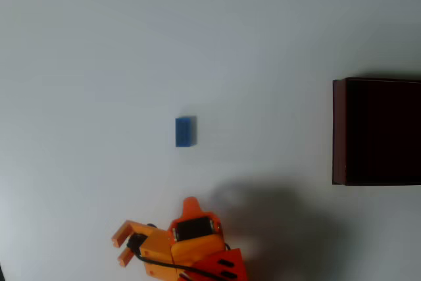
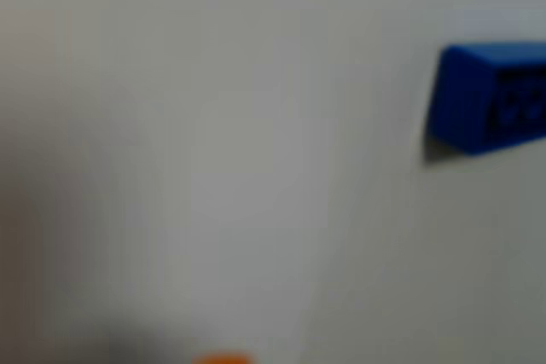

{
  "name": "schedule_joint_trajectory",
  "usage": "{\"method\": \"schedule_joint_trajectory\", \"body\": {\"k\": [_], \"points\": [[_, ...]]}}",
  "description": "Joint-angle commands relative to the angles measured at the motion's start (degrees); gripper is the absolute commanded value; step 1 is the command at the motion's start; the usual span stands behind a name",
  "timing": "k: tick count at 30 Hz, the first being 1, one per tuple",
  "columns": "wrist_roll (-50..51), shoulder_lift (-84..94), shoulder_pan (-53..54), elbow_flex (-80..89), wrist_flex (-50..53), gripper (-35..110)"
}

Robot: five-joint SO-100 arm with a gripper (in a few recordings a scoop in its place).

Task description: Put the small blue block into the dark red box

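1. Your orange two-finger pincer (image 1: 121, 247) sits shut and empty, low on the white tabletop (image 1: 79, 64) in the overhead view.
2. The tiny bright blue rectangular block (image 1: 185, 131) lies well apart from the large dark red square box (image 1: 339, 129).
3. The wrist view is blurry, probably hiding alignment; approach off-centre and you'll nudge the block away.

The small blue block (image 1: 185, 131) lies flat on the pale worktop (image 1: 99, 64) near the middle of the overhead view, its long side running up and down the picture. In the wrist view it sits at the right edge, blurred. The dark red box (image 1: 339, 129) stands well apart at the right edge, open-topped, its inside nearly black.
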Motion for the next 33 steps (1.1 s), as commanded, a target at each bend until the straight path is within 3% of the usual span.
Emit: {"method": "schedule_joint_trajectory", "body": {"k": [1,14,19,22,28,33], "points": [[0.4,0.4,0.2,0.1,1.0,0],[0.4,0.4,0.2,0.1,1.0,0],[9.1,0.5,3.6,-0.3,0.8,0],[19.4,0.6,3.9,-0.2,-1.1,7],[52.1,0.6,7.0,-1.5,3.2,16],[74.9,0.6,4.1,-1.1,0.7,20]]}}
